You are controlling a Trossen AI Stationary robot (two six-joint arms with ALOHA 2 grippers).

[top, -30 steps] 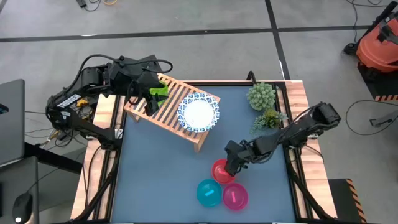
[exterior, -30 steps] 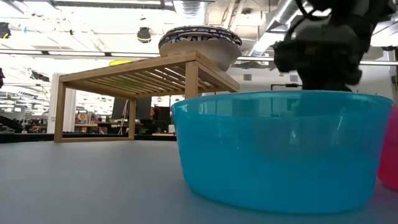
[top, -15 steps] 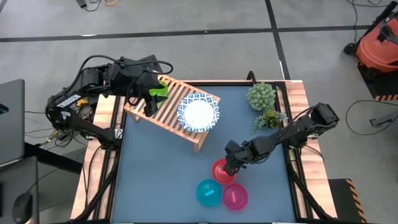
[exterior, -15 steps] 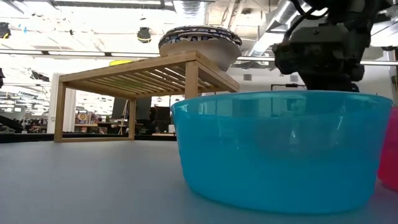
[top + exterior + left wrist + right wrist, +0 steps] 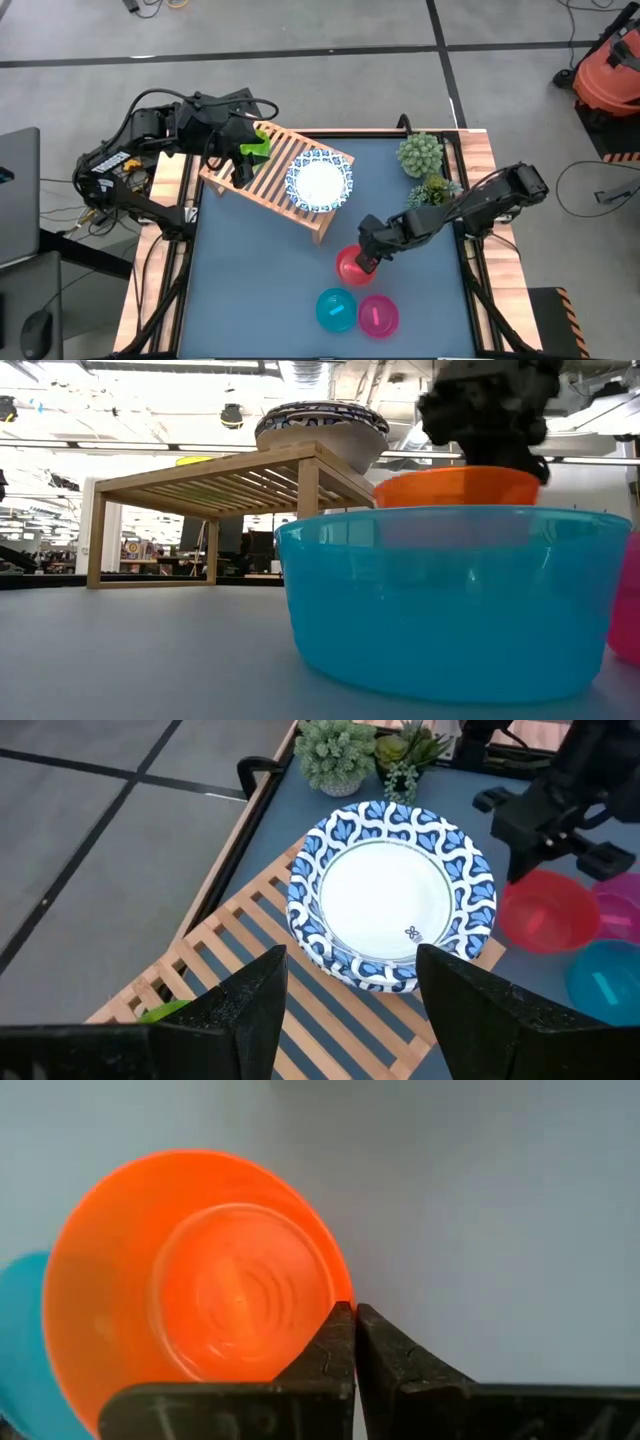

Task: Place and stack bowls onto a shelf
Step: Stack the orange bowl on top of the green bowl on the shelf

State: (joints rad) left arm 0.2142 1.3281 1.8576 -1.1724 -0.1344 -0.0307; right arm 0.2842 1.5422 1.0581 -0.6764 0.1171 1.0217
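Red bowl (image 5: 352,266): rim pinched between the closed fingers of the right gripper (image 5: 366,262), raised off the table; in the low view hanging above and behind the teal bowl's rim.
Right gripper: jaws pressed together on the red bowl's wall, one finger inside, one outside; out over the blue table (image 5: 250,290), well apart from the shelf.
Teal bowl (image 5: 336,310): on the table just below the right gripper, toward the near edge; apart from the red bowl.
Magenta bowl (image 5: 378,315): beside the teal bowl, also nearer the table edge than the right gripper.
Wooden shelf (image 5: 262,186): slatted rack, off to the left arm's side of the right gripper, at the far part of the table.
Patterned bowls (image 5: 319,180): white with blue rim, seated on the shelf end closest to the right gripper.
Left gripper (image 5: 345,1005): fingers half open, nothing between them; hovering over the far end of the shelf, patterned bowls just ahead.
Green bowl (image 5: 257,146): on the shelf slats right under the left gripper, mostly hidden.
Plants (image 5: 424,168): two green ones at the table corner beyond the right gripper.
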